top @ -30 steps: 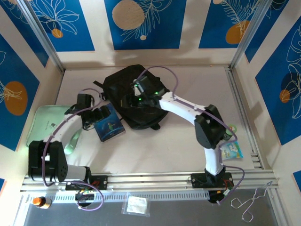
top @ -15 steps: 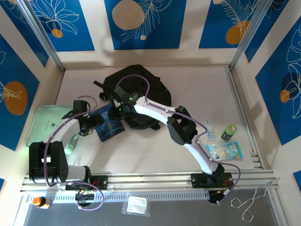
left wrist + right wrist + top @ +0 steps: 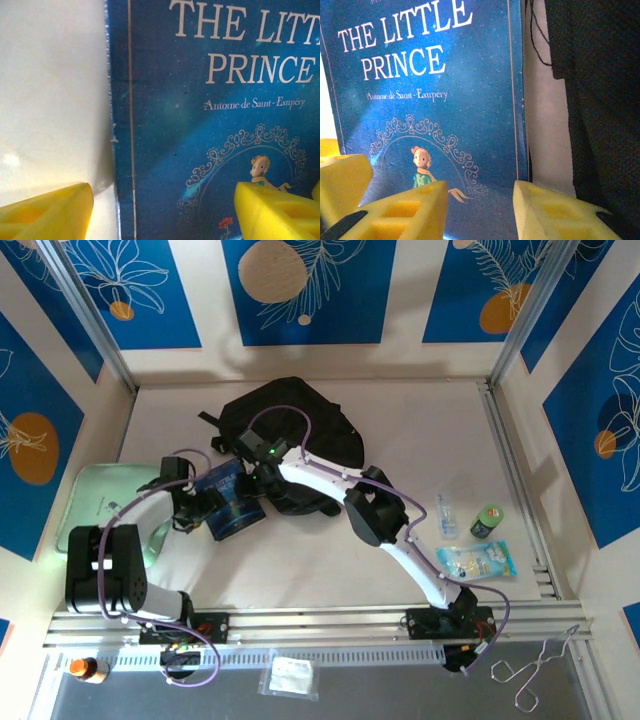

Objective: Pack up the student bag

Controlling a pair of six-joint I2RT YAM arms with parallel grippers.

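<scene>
The right arm [image 3: 322, 478] hides part of the student bag [image 3: 292, 405]

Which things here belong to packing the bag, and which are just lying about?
In the job: student bag; Little Prince book.
Lying about for now: tray; small bottle; green roll; snack packet; clear sachet.
</scene>
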